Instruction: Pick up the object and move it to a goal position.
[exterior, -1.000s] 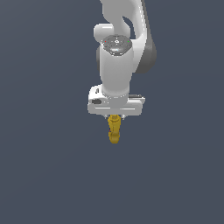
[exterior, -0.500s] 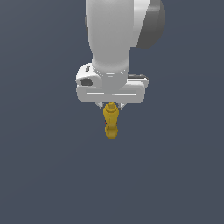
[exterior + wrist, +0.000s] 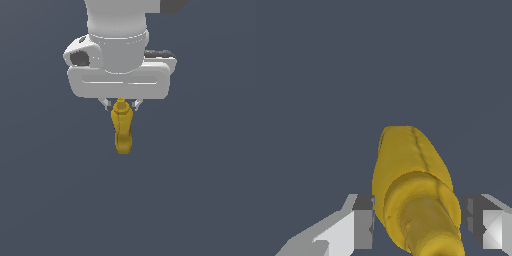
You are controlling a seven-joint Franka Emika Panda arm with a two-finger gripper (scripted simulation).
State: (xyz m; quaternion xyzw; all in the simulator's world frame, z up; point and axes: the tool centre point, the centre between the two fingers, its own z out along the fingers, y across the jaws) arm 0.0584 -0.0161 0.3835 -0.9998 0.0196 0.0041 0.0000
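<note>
Wrist view: object (image 3: 413, 190) stem end cut off | gripper (image 3: 418, 225) fingertips in view

Banana's (image 3: 122, 131) upper end visible just below the white hand; jaws cut off in the wrist view.

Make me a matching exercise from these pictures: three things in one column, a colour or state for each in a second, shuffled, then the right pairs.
Things:
1. banana
2. hand
3. background

Colours or states:
A. plain dark blue-grey
B. white, closed on something
C. yellow, hanging below the fingers

Pairs: 1-C, 2-B, 3-A
</note>
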